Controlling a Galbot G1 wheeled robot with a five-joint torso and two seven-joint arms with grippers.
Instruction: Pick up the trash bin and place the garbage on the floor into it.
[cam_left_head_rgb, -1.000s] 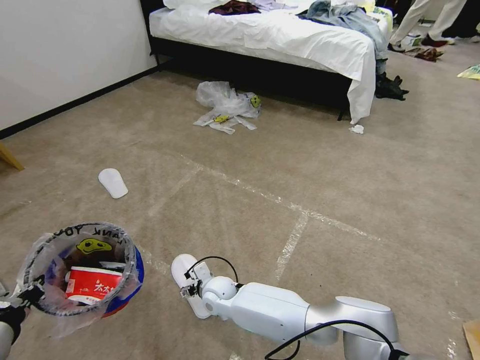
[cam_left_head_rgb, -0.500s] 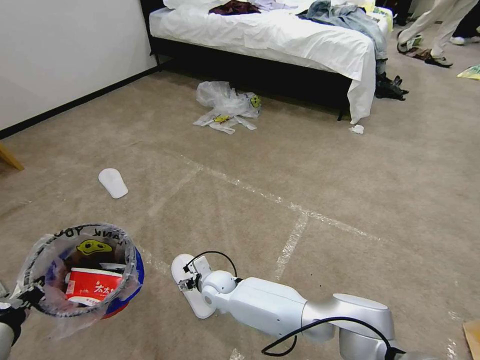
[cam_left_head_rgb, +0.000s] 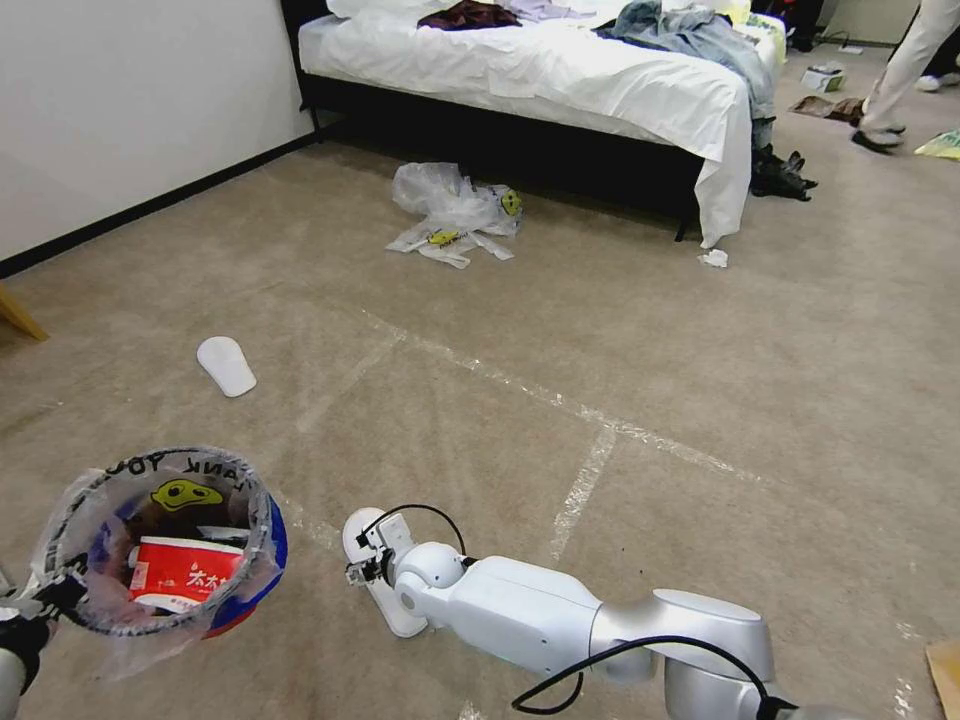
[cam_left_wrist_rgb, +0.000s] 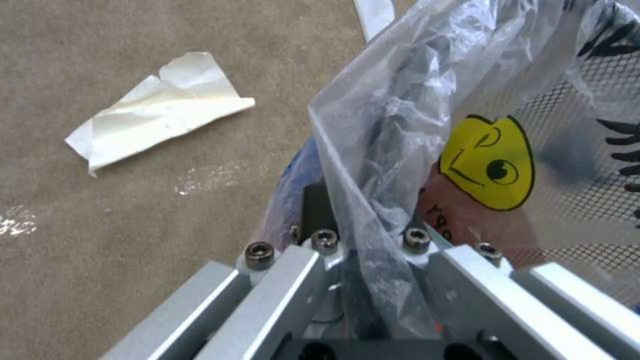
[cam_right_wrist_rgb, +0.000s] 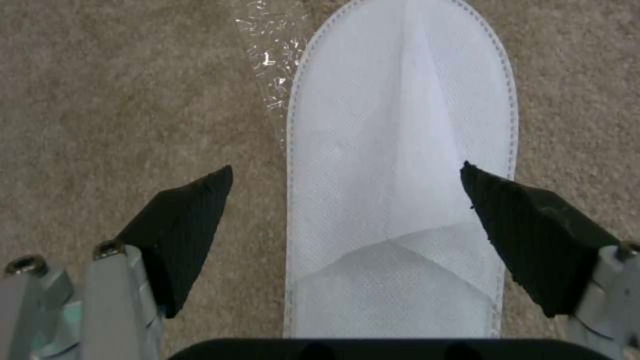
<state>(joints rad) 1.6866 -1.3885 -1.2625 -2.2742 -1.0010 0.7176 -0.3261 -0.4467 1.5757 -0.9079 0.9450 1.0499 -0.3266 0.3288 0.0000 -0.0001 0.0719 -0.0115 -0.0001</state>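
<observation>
The right gripper (cam_left_head_rgb: 362, 572) is held low over a white slipper (cam_left_head_rgb: 375, 570) at about 6 o'clock in the head view, nearest the robot. Its white arm is stretched in from the lower right, nearly level with the carpet (cam_left_head_rgb: 640, 340), with the wrist turned toward 10 o'clock. In the right wrist view the black fingertips (cam_right_wrist_rgb: 183, 225) are spread wide, with carpet (cam_right_wrist_rgb: 120, 100) visible between the left pad and the slipper's edge, and the right pad's tip over the slipper's right part; contact cannot be told. The slipper's long axis is laid along the gripper's reach, its rounded toe pointing away toward 11 o'clock, and it is laid partly over a shiny tape line (cam_right_wrist_rgb: 270, 60).

At 8 o'clock the trash bin (cam_left_head_rgb: 165, 545) is held upright at its rim by the left gripper (cam_left_head_rgb: 40, 600), whose fingers are clamped on the rim and clear liner (cam_left_wrist_rgb: 373, 200). A red container (cam_left_head_rgb: 185, 570) is seen inside. A crumpled white paper (cam_left_wrist_rgb: 157, 110) is seen on the carpet beside the bin in the left wrist view.

Farther off at 10 o'clock a second slipper (cam_left_head_rgb: 226, 365) is laid flat, its long axis running from 11 to 5 o'clock. Clear plastic bags (cam_left_head_rgb: 452, 212) are heaped near the bed (cam_left_head_rgb: 560, 70) at 12 o'clock, and a small white scrap (cam_left_head_rgb: 714, 258) is found at 1 o'clock.
</observation>
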